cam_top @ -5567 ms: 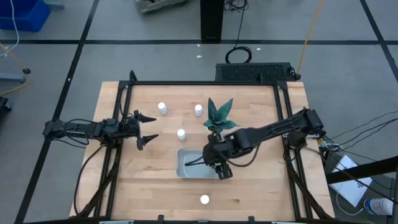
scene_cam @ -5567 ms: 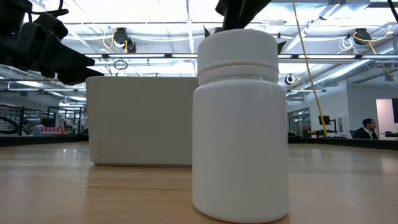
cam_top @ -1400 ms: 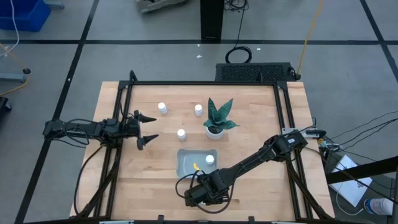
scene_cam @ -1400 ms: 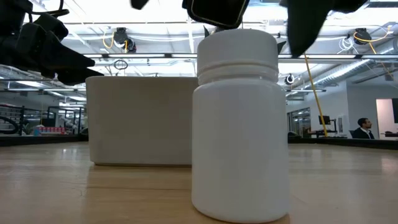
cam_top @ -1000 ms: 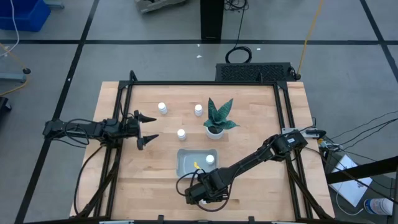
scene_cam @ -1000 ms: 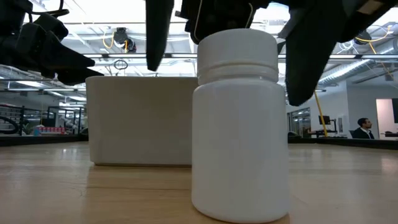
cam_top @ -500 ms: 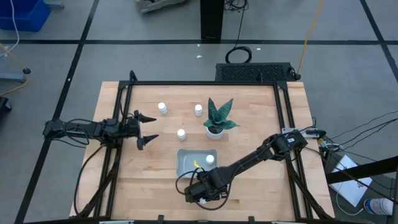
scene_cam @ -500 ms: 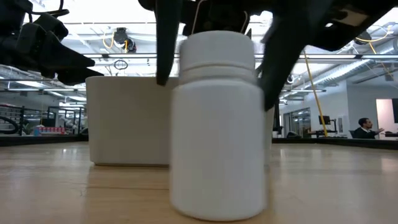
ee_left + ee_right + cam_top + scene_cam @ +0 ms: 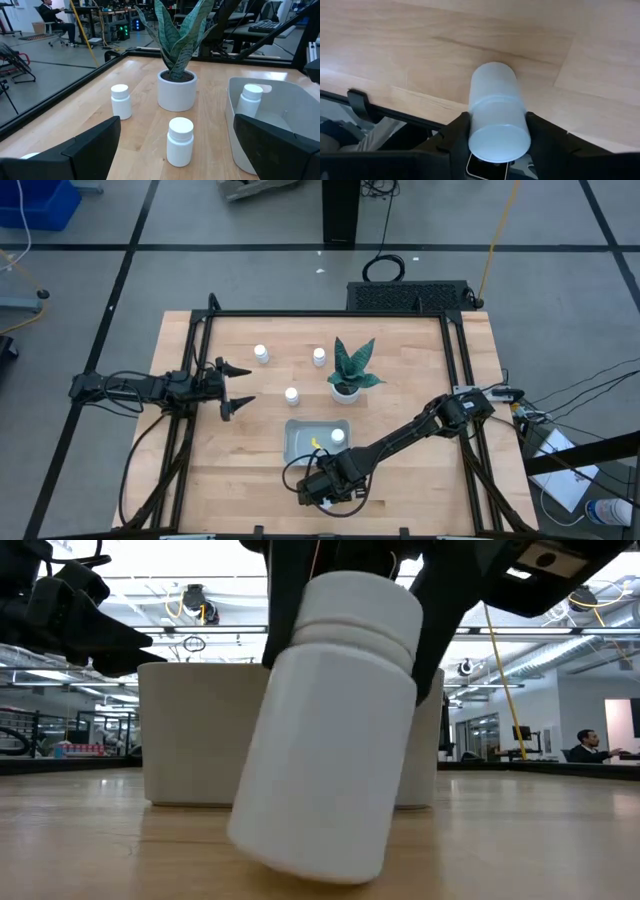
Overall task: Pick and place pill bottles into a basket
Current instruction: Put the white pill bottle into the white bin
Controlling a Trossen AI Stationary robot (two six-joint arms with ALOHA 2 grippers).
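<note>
High view: the right claw [image 9: 322, 492] sits low at the near edge of the wooden surface [image 9: 400, 350], just in front of the basket [image 9: 300, 442], which already holds one pill bottle [image 9: 338, 437]. Three more bottles [image 9: 292, 395] stand beyond the basket, near the potted plant [image 9: 347, 372]. The left claw [image 9: 238, 385] hovers well off to the side, fingers spread and empty.

Low view: the gripped bottle [image 9: 330, 720] leans over, one bottom edge on the wood, with the dark fingers [image 9: 290, 600] on either side of its upper part. A person sits far back in the room.

Left wrist view: plant, two standing bottles and the basket with its one bottle lie ahead of the spread fingers.

Right wrist view: the right claw pinches the bottle [image 9: 496, 120] between both fingers [image 9: 452, 135], cap toward the camera.

The step in hand looks like the grasp of the second bottle. Next it needs a firm hold, a lift clear of the wood, then carrying over the basket's rim.
</note>
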